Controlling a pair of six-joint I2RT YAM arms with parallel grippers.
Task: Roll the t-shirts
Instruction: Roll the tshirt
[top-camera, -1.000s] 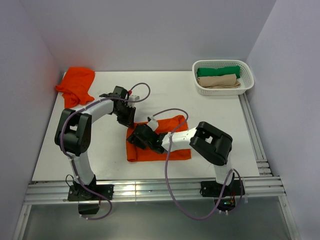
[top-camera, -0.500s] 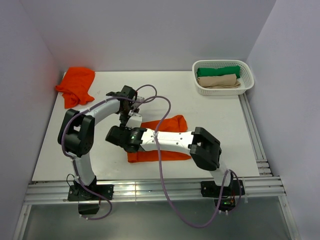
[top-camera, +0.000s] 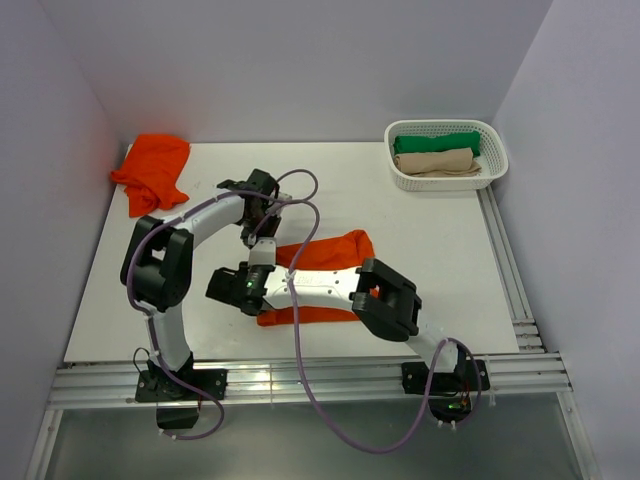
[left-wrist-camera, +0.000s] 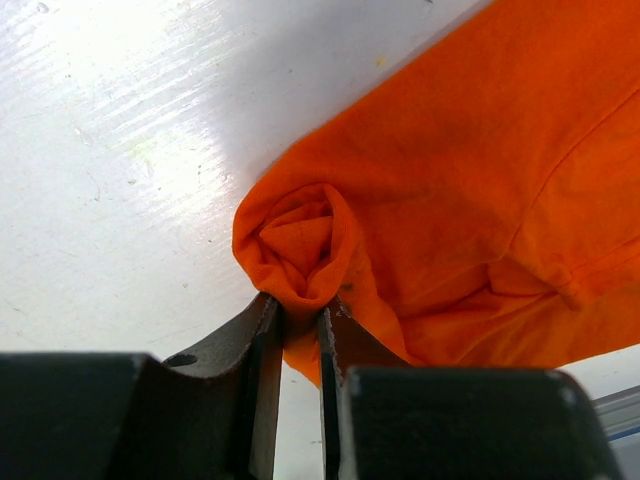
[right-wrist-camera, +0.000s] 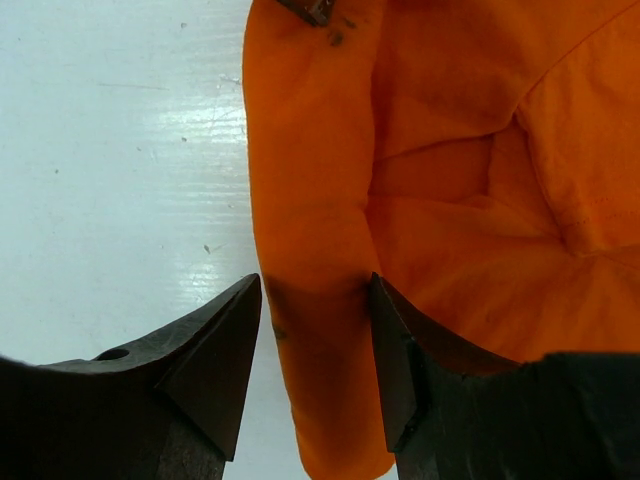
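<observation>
An orange t-shirt (top-camera: 325, 252) lies mid-table, its left edge rolled into a tube. My left gripper (top-camera: 260, 234) is at the tube's far end. In the left wrist view the gripper (left-wrist-camera: 300, 310) is shut on the spiralled end of the t-shirt (left-wrist-camera: 470, 170). My right gripper (top-camera: 256, 298) is at the tube's near end. In the right wrist view it (right-wrist-camera: 315, 290) is open across the roll (right-wrist-camera: 310, 200), one finger at each side. A second orange t-shirt (top-camera: 152, 168) lies crumpled at the back left corner.
A white mesh basket (top-camera: 490, 170) stands at the back right, with a green roll (top-camera: 436, 142) and a beige roll (top-camera: 435, 162) inside. Walls close in on the left, back and right. Metal rails (top-camera: 300, 385) run along the table's near edge.
My right gripper has shifted a little left at the t-shirt's left edge. My left gripper has shifted slightly right and closed on the roll's far end.
</observation>
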